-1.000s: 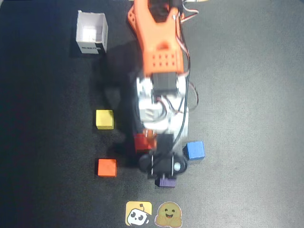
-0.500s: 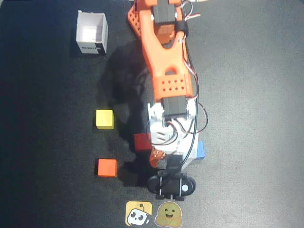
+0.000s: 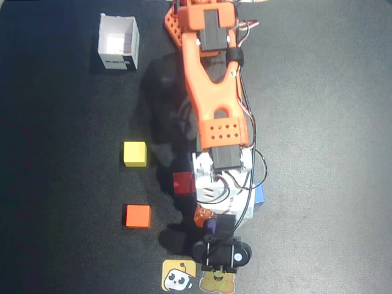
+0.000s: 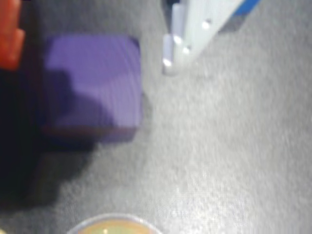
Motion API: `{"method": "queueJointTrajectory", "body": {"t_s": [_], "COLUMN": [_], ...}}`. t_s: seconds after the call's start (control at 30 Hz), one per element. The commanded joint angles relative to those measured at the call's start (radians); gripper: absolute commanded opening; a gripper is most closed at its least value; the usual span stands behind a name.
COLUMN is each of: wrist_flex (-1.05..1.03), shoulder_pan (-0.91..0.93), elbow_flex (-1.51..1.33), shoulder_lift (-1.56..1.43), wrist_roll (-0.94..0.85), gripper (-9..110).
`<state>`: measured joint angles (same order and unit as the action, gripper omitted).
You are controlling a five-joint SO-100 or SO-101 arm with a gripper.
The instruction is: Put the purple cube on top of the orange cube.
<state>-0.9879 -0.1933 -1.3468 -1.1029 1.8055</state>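
Hovering low, the gripper (image 4: 92, 53) sits spread open around the purple cube (image 4: 92, 83) on the black mat (image 3: 318, 153), well apart from the orange cube (image 3: 138, 215) off left in the overhead view.

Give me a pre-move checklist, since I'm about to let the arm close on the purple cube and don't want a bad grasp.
1. Purple cube sits flat on the mat: ok in the wrist view.
2. Cube between the fingers: cannot tell; the orange finger is at the cube's left side, the white finger stands apart on its right.
3. Gripper open wide enough: ok, a gap shows beside the cube.
4. Orange cube uncovered, top free: ok.
5. Path leftward in the overhead view: cannot tell; the red cube lies close by.
6. Blue cube clear of the grasp: ok.
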Motion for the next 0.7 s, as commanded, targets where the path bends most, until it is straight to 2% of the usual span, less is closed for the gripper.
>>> {"method": "queueJointTrajectory", "body": {"t_s": [0.0,0.67], "wrist_flex": [0.025,0.043], "shoulder_pan": [-0.005,-0.002], "elbow_flex": [0.049,0.041], "shoulder_lift": [-0.006,0.005], "wrist_roll": [0.008,0.008], "gripper": [22,22]}}
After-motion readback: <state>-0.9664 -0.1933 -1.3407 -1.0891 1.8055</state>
